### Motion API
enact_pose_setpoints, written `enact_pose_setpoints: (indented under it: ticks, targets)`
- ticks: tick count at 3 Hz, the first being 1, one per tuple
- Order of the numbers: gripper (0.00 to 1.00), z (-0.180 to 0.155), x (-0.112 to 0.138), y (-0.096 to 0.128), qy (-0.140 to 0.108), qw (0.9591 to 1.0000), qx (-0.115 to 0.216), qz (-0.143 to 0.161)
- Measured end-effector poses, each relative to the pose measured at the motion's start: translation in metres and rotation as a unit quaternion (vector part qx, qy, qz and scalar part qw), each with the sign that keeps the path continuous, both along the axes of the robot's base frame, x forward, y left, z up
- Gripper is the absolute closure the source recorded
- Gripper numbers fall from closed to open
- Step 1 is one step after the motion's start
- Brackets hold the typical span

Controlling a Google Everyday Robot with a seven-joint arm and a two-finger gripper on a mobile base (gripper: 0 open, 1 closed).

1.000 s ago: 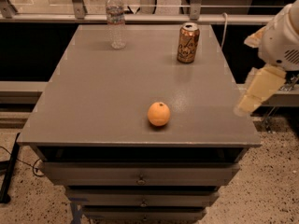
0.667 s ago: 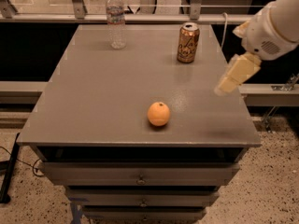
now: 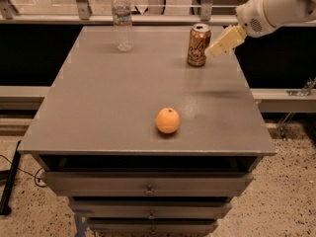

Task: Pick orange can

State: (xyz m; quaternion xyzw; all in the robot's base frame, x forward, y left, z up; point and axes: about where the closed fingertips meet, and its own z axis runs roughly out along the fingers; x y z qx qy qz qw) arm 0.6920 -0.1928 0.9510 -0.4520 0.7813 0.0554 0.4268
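Observation:
The orange can, a slim copper-orange drink can with pale lettering and a silvery top, stands upright on the back right part of the grey table. My gripper comes in from the upper right on a white arm. Its cream-coloured fingers hover just right of the can, near the can's upper half, above the table's right edge.
A round orange fruit lies on the front middle of the table. A clear plastic water bottle stands at the back left. Drawers sit under the tabletop. A railing runs behind the table.
My gripper and arm have moved up and left, from beside the table's right edge to close beside the orange can. The can, fruit and bottle have not moved.

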Motion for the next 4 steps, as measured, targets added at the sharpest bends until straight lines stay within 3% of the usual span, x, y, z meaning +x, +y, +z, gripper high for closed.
enact_pose_setpoints:
  ticks: [1,2,4]
  targets:
    - [0.00,-0.006,0.036,-0.010,-0.008,0.9985,0.049,-0.021]
    - [0.00,-0.019,0.054,-0.007,-0.008,0.9939,0.108,-0.019]
    - [0.00,-0.039,0.069,0.022,-0.011,0.9768,0.213,0.021]
